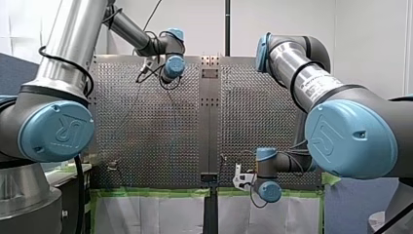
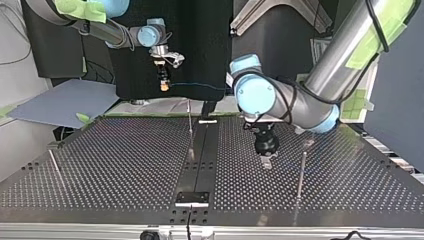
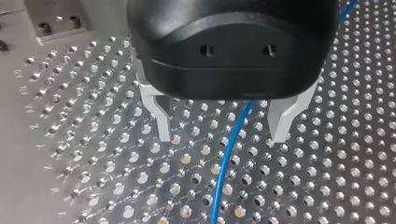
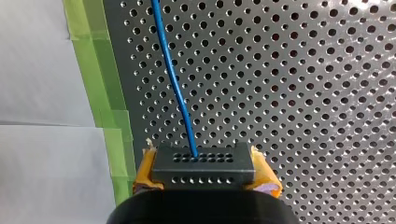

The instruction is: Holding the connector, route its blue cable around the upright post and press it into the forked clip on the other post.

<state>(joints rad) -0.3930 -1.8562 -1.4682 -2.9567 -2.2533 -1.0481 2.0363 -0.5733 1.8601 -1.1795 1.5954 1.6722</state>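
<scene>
Done: The connector [image 4: 204,164] is gripped, and that seems to be the only step finished.
Left: The routing around a post and the pressing into the clip are both judged not yet done.
Table [image 2: 100,165]: Perforated metal, with a dark strip down the middle.
Left gripper [image 3: 223,135]: Black with metal fingers, it is spread wide and grips nothing. It is held low over the table with the cable between its fingers.
Right gripper [image 4: 205,176]: It is clamped on the connector by its yellow pads and is raised at the table's far edge in the top view.
Posts: A thin post [image 2: 190,125] stands at the middle strip and another [image 2: 301,172] stands near the left gripper. Which one carries the forked clip cannot be told.
Connector look: A small dark block with rows of little holes.
Cable [image 3: 219,186]: Thin, blue and smooth. It leaves the connector's face and runs in a soft curve over the holes. No post is seen to be wrapped by it.
</scene>
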